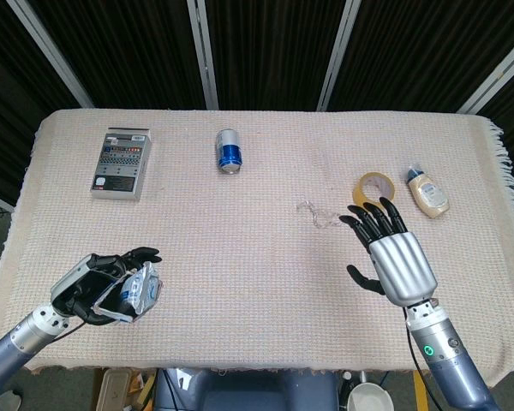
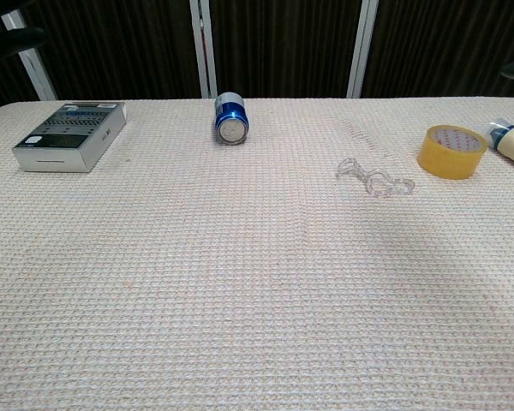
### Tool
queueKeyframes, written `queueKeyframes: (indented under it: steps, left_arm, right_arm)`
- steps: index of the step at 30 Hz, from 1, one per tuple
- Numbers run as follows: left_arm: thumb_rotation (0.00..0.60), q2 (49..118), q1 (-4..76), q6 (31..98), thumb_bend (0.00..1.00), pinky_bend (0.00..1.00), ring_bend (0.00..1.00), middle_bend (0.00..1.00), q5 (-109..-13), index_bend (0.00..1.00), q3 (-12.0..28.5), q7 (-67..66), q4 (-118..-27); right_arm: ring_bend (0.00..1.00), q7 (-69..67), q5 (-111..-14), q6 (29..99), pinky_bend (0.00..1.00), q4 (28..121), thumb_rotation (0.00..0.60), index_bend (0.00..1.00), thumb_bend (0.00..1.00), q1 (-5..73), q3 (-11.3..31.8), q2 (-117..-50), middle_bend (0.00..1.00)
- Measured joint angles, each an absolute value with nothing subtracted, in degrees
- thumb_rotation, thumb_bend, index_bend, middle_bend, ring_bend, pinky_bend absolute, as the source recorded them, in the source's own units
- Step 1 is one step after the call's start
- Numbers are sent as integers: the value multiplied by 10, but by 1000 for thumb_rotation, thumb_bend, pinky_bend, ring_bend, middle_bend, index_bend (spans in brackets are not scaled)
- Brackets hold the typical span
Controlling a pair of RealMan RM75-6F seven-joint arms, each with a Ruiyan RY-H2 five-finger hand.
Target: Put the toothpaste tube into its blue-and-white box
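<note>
1. The counter (image 1: pixel 265 257) is lying under a woven beige cloth, carrying everything in front of me.
2. My right hand (image 1: pixel 396 257) is hovering over the right side of the counter, fingers spread apart and holding nothing, fingertips pointing toward the tape.
3. My left hand (image 1: pixel 103 287) is sitting near the front left edge, fingers wrapping around the blue-and-white box (image 1: pixel 137 291); I cannot tell whether the toothpaste tube is inside it.
4. A grey flat case (image 1: pixel 120 163) is lying at the back left of the counter.
5. A blue can (image 1: pixel 230 151) is lying on its side at the back centre, well apart from the case.
6. A yellow tape roll (image 1: pixel 375 187) is resting flat just beyond my right fingertips.
7. A cream bottle (image 1: pixel 428 193) is lying beside the tape, toward the right edge.
8. A small clear plastic piece (image 2: pixel 373 178) is lying between the can and the tape.
</note>
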State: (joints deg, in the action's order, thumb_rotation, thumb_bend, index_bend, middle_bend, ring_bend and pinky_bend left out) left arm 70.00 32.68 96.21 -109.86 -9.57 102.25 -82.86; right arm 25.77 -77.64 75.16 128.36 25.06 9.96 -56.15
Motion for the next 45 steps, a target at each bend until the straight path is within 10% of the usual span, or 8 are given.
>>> queueKeyframes:
  steps: [9, 16, 22, 45]
  left_arm:
    - [600, 700, 331, 959, 229, 128, 95, 348, -1097, 448, -101, 1013, -834]
    - [600, 699, 330, 950, 390, 139, 201, 603, -1077, 626, -98, 992, -844]
    - [600, 691, 324, 920, 393, 144, 217, 606, -1039, 624, -90, 917, -878]
    - [600, 736, 325, 639, 328, 144, 124, 459, -781, 525, -40, 186, -973]
  right_arm:
    - [117, 253, -781, 753, 0, 1285, 600, 223, 271, 246, 99, -557, 165]
    - [117, 249, -783, 753, 0, 1286, 600, 226, 272, 244, 100, -554, 165]
    - [117, 244, -781, 752, 0, 1285, 600, 226, 272, 241, 99, -551, 165]
    - [117, 207, -772, 735, 0, 1245, 600, 243, 271, 237, 91, -560, 165]
